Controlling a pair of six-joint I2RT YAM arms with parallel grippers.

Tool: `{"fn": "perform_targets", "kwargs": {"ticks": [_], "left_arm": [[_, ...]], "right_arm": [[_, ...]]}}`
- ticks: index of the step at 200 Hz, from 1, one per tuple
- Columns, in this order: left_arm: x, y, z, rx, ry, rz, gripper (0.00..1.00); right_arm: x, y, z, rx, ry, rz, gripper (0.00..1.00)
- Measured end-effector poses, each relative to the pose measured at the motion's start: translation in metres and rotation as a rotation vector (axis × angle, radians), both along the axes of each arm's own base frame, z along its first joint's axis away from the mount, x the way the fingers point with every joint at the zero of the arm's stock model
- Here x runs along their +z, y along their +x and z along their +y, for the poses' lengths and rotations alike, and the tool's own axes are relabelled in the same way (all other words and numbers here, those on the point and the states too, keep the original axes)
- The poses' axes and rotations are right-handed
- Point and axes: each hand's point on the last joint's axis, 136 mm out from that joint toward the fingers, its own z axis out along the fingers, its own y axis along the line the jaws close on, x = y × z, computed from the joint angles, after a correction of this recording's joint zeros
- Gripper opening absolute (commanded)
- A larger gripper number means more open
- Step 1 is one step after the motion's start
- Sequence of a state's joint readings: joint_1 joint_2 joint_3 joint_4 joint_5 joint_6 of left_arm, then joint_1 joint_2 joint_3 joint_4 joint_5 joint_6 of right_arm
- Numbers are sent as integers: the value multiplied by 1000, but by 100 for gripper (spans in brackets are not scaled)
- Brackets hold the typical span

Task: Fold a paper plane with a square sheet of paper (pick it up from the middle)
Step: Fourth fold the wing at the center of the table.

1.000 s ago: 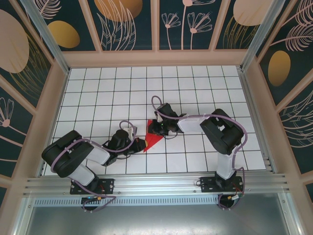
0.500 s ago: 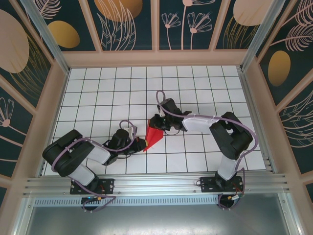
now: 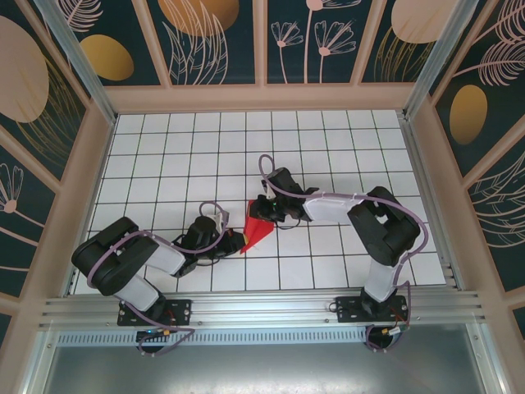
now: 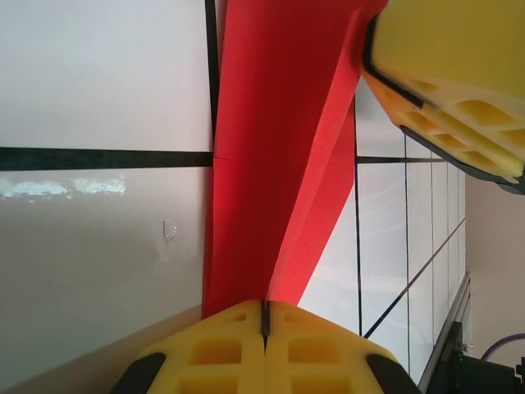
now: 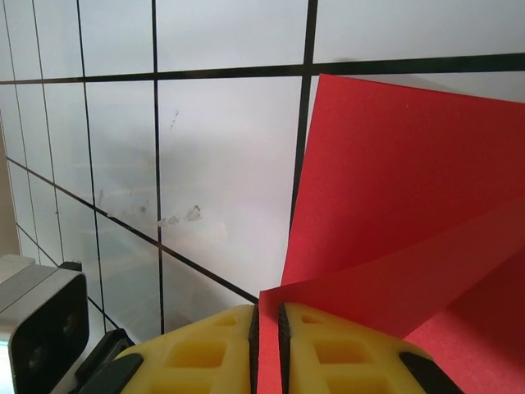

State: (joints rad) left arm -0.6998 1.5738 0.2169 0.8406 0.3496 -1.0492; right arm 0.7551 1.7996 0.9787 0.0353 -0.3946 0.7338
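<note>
You will find the folded square sheet of paper point(image 3: 256, 231) near the table point(image 3: 164, 164) centre. The left gripper point(image 3: 235, 243) is clamped on its table-near end. The right gripper point(image 3: 264, 215) is part open at its table-far end.

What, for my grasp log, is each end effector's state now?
Left end effector: shut on the paper.
Right end effector: part open, with the paper's edge between its fingers.
</note>
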Motion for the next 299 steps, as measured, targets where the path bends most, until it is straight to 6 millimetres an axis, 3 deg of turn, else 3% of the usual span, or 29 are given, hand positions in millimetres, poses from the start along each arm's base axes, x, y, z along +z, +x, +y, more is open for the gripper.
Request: {"fn": "perform_targets", "kwargs": {"ticks": [61,115,207,276,299], "left_arm": [[0,0,0,13,-6,14,0],[0,1,1,22,-9,22,0],[-1,1,1,26,-5,26,0],[3,4,3,32,44,28,19],[7,6,9,49,78,14,34]], "right_arm": [[-1,-5,2,21,11,16,17],[-24,-6,4,29,-19,58,17],[-27,-3,9,34,-13,63,16],[-36,-3,10,41,-12,88,15],[-36,-3,10,40,-10,89,15]]}}
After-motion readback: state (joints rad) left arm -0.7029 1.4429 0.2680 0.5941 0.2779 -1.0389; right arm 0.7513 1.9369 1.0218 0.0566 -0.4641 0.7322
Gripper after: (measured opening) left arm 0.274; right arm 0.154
